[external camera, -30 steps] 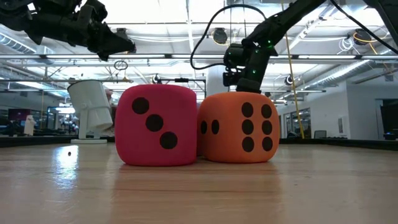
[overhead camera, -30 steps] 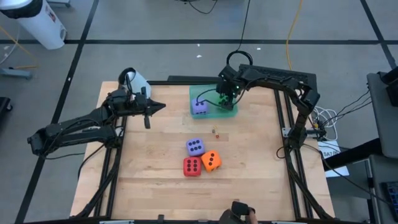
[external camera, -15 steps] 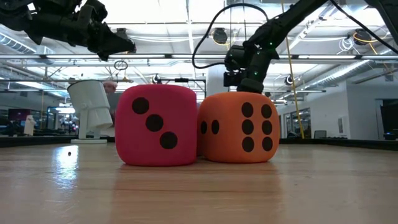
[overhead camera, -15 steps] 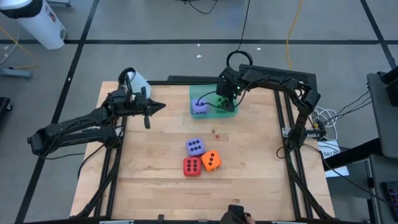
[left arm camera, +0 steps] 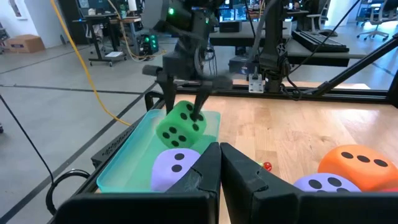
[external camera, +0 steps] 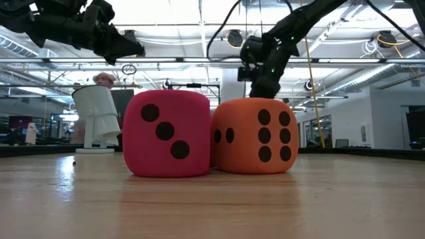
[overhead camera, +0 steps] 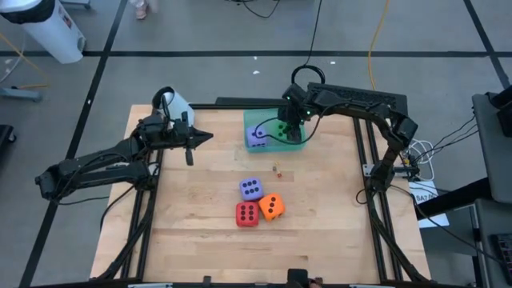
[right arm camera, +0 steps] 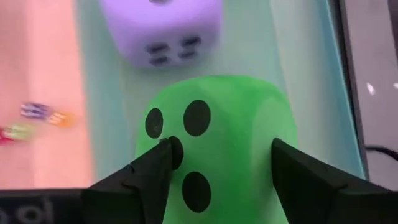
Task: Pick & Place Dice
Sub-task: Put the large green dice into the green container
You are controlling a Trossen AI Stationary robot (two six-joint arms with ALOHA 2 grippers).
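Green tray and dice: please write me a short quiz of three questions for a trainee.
1. True or false: a soft purple die lies in the translucent green square tray.
2. Which soft die sits between the fingers of the right gripper? A red die, B green die, C orange die.
3. How many dice rest on the bare wooden table?
Key: 1 true; 2 B; 3 three.

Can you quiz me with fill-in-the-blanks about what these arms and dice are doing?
1. The right claw grips the ____ die.
2. That die hangs above the green ____.
3. In the tray sits a ____ die.
4. On the table, the red die touches the ____ one.

Missing words: green; tray; purple; orange
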